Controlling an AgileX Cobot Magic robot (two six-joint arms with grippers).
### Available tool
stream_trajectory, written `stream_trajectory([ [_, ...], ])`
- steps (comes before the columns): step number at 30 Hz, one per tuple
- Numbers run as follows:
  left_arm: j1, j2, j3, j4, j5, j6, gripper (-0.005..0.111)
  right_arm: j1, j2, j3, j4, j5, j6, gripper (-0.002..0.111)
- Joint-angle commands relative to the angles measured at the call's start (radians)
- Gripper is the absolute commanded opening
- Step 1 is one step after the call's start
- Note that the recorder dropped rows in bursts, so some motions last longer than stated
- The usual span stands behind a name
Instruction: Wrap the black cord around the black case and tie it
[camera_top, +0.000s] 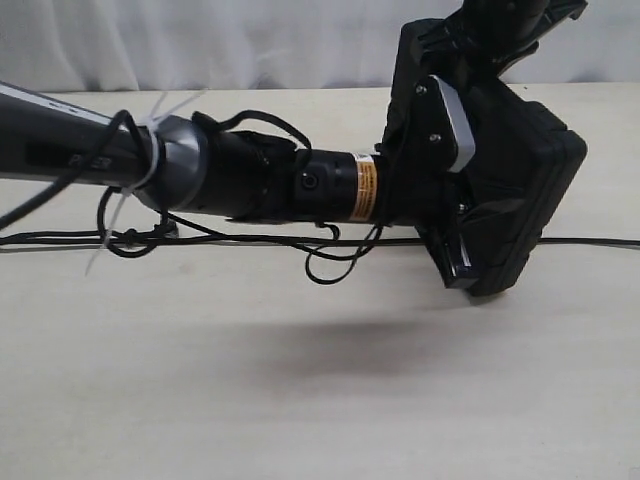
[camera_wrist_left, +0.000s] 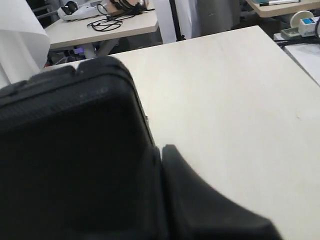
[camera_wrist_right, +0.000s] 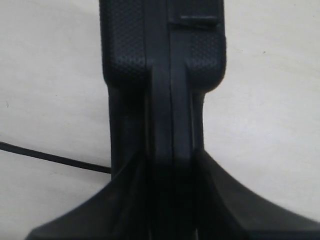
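Observation:
The black case hangs tilted above the table at the right of the exterior view. My right gripper comes down from above and is shut on the case's edge, one finger on each side. My left arm reaches across from the left, and its gripper is shut, fingers together, right against the case. Both left fingers show. The black cord lies stretched in a straight line across the table, under the arm and the case. A short piece of the cord also shows in the right wrist view.
The pale wooden table carries the shadow of the arm and the case. The left arm's own thin cables loop down close to the cord. A white curtain hangs behind the table.

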Motion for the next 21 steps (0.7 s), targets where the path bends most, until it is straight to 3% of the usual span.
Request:
stream_trajectory([
  [1,0.036,-0.097,0.031,0.144,0.012,-0.102,0.0,-0.003,-0.016,-0.003,0.008,-0.003,0.029,0.004],
  [5,0.082,-0.17,0.074,0.234,0.044,-0.185,0.0,-0.003,-0.016,-0.003,0.008,-0.003,0.096,0.004],
  [15,0.206,-0.291,0.223,0.232,0.046,-0.187,0.0,-0.003,-0.016,-0.003,0.008,-0.003,0.146,0.004],
  [21,0.235,-0.293,0.248,0.265,0.03,-0.212,0.0,-0.003,-0.016,-0.003,0.008,-0.003,0.146,0.005],
])
